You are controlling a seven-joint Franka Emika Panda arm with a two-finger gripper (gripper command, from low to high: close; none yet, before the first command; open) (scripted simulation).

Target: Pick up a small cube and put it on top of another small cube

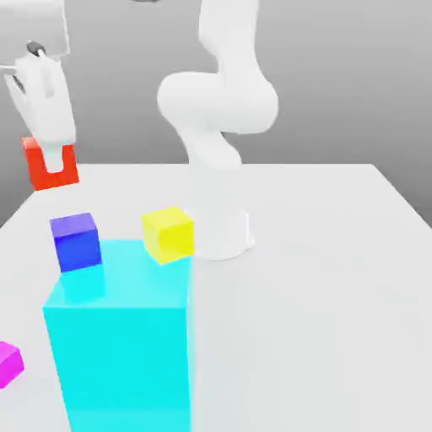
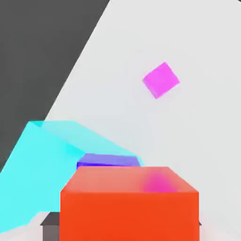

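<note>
A small red cube (image 1: 37, 175) hangs in the air at the exterior view's far left, above the table, with my gripper (image 1: 54, 163) shut on it; its white fingers (image 1: 51, 154) straddle the cube from above. The hand view has the same red cube (image 2: 129, 207) close up. Below and slightly right of it sits a blue-purple cube (image 1: 76, 242), which appears to rest on the far left corner of a large cyan block (image 1: 126, 354). In the hand view the blue-purple cube (image 2: 108, 161) peeks out just beyond the red cube, over the cyan block (image 2: 42, 169).
A yellow cube (image 1: 167, 234) stands by the cyan block's far right corner. A magenta cube (image 1: 8, 363) lies on the white table (image 1: 321, 278) at the exterior view's left edge, and the hand view has it too (image 2: 161, 80). The arm's white base (image 1: 221, 232) stands behind the yellow cube.
</note>
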